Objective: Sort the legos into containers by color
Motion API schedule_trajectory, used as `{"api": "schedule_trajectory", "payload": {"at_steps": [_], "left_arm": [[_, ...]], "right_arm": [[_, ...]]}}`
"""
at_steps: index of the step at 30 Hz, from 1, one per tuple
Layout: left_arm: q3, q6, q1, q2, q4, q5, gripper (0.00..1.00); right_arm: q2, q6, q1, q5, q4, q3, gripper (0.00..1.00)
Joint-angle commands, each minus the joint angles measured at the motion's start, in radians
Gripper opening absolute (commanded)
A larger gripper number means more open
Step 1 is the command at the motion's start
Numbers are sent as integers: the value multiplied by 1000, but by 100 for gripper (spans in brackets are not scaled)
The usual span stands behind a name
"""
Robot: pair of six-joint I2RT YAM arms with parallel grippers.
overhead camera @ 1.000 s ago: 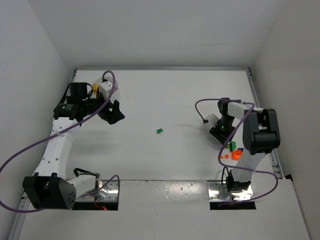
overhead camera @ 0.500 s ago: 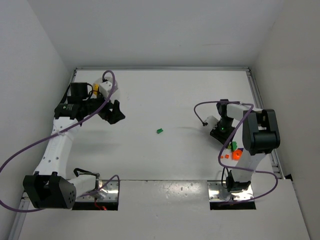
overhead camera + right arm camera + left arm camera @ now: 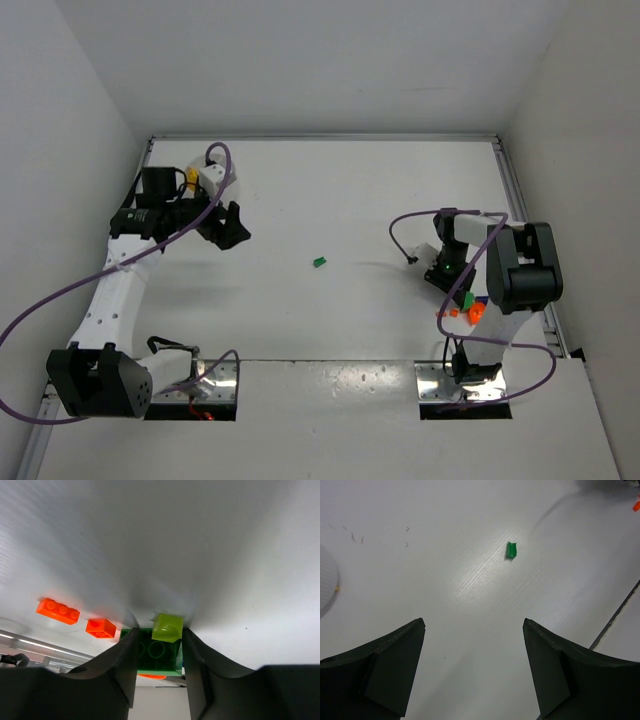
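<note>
One studded green brick (image 3: 155,652), between right tool's fingers, glossy tabletop (image 3: 200,540)

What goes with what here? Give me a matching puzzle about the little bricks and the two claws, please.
Things:
1. lone green brick
2. lime piece
3. long orange brick
4. left gripper

Descriptions:
A. open, holding nothing
B. between the fingers of the right gripper
C. alone in the middle of the table
D. lying beside a shorter orange brick

Pairs: 1-C, 2-B, 3-D, 4-A.
</note>
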Motion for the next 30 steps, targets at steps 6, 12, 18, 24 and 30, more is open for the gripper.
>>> {"api": "schedule_trajectory", "payload": {"at_steps": [6, 12, 18, 24, 30], "left_arm": [[-27, 12, 9, -19, 45, 34, 85], [-36, 12, 9, -19, 54, 34, 85], [-54, 12, 9, -29, 65, 34, 85], [-54, 12, 9, -38, 65, 25, 85], [-64, 12, 9, -38, 65, 25, 85]], "right_arm": [[7, -3, 4, -30, 33, -20, 27], [29, 17, 4, -56, 33, 29, 16], [58, 49, 13, -122, 1, 92, 16], [78, 67, 31, -142, -18, 111, 31], [98, 98, 50, -152, -18, 131, 34]]}}
